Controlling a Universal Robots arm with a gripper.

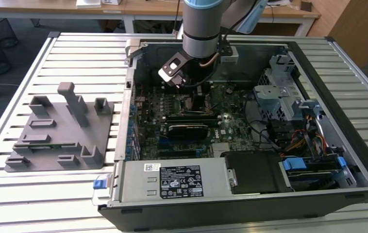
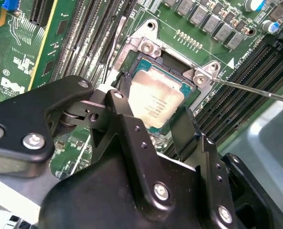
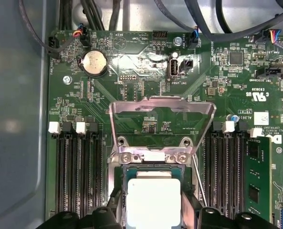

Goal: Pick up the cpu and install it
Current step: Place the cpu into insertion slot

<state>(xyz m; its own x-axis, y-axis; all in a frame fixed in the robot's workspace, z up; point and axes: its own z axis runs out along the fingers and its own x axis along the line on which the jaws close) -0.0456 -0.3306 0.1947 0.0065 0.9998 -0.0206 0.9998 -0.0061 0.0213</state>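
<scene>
The cpu (image 2: 155, 98), a flat square chip with a silvery top, sits level in or just over the open motherboard socket (image 2: 148, 47); which of the two I cannot tell. My gripper (image 2: 153, 119) is part open around it, one black finger (image 2: 123, 114) on each side. In the first wrist view the cpu (image 3: 153, 200) lies below the socket's raised metal load plate (image 3: 160, 119). In the exterior view my gripper (image 1: 192, 89) reaches down into the open computer case (image 1: 249, 194), over the green board.
A thin metal lever (image 2: 256, 90) sticks out beside the socket. Memory slots (image 3: 74, 176) flank it, one holding a memory stick (image 3: 256, 167). A grey holder block (image 1: 61, 131) stands on the slatted table at the exterior view's left. The drive cage (image 1: 281, 97) and cables crowd the case's right.
</scene>
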